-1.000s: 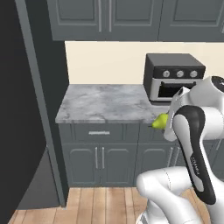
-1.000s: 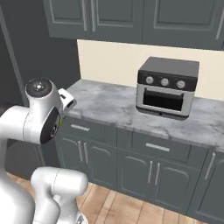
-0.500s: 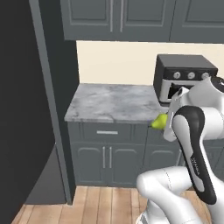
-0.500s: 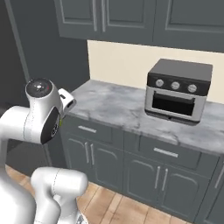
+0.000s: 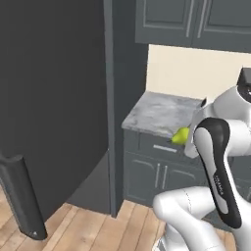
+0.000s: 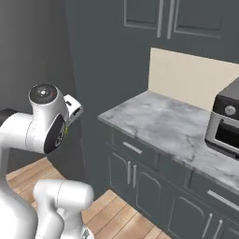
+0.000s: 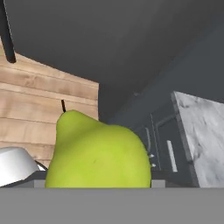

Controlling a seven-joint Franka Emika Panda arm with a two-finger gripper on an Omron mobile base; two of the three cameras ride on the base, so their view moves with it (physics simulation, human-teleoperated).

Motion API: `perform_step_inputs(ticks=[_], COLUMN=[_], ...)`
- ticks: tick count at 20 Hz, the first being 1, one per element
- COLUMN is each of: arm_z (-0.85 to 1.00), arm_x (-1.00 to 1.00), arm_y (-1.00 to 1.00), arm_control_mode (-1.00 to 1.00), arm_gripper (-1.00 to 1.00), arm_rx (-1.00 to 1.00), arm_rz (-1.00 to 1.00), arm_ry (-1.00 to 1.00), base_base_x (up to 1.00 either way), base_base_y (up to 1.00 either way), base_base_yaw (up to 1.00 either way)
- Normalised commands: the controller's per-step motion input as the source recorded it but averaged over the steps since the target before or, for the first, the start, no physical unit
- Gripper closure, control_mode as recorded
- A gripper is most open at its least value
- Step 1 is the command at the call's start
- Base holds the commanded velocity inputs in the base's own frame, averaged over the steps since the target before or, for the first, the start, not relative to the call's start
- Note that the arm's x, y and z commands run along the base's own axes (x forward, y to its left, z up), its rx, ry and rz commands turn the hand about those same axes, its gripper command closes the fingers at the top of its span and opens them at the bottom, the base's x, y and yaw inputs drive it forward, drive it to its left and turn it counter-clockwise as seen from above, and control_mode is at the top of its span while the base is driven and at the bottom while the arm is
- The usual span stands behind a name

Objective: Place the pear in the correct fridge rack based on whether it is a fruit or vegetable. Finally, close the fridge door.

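Pear (image 7: 98, 153): yellow-green, large in the hand view, narrow end with its short dark stem pointing up-left; held in the gripper. In the left base view it shows as a small yellow-green patch (image 5: 181, 136) at the edge of the white arm, in front of the counter's edge.
Gripper (image 7: 94, 186): closed on the pear; the fruit covers the fingertips, so only the grip itself can be read, not how wide the jaws stand.
Door (image 5: 49, 98): tall dark-grey slab at the left of the left base view, swung open toward the camera, outer face showing.
Handle (image 5: 22, 196): long dark bar on the door, at lower left; its end also shows at the top left of the hand view (image 7: 6, 35).
Counter (image 5: 159, 112): grey marbled top, right of the fridge, over dark-grey drawers and cabinet doors.
Oven (image 6: 226, 121): dark toaster oven with round knobs, standing on the counter at the right edge of the right base view.
Floor (image 5: 98, 228): light wood planks.
Rack: cannot tell; the fridge's inside is hidden.
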Motion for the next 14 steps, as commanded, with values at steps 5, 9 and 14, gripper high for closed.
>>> perform_step_inputs(ticks=[5, 9, 14], arm_z=[0.00, 0.00, 0.00], arm_x=[0.00, 0.00, 0.00], arm_y=[0.00, 0.00, 0.00], arm_control_mode=[1.00, 1.00, 1.00], arm_gripper=[1.00, 1.00, 1.00], arm_rx=[0.00, 0.00, 0.00], arm_rz=[0.00, 0.00, 0.00], arm_ry=[0.00, 0.00, 0.00], base_base_x=[-0.41, -0.27, -0.12], base_base_y=[-1.00, -1.00, -0.88], base_base_yaw=[0.56, 0.54, 0.61])
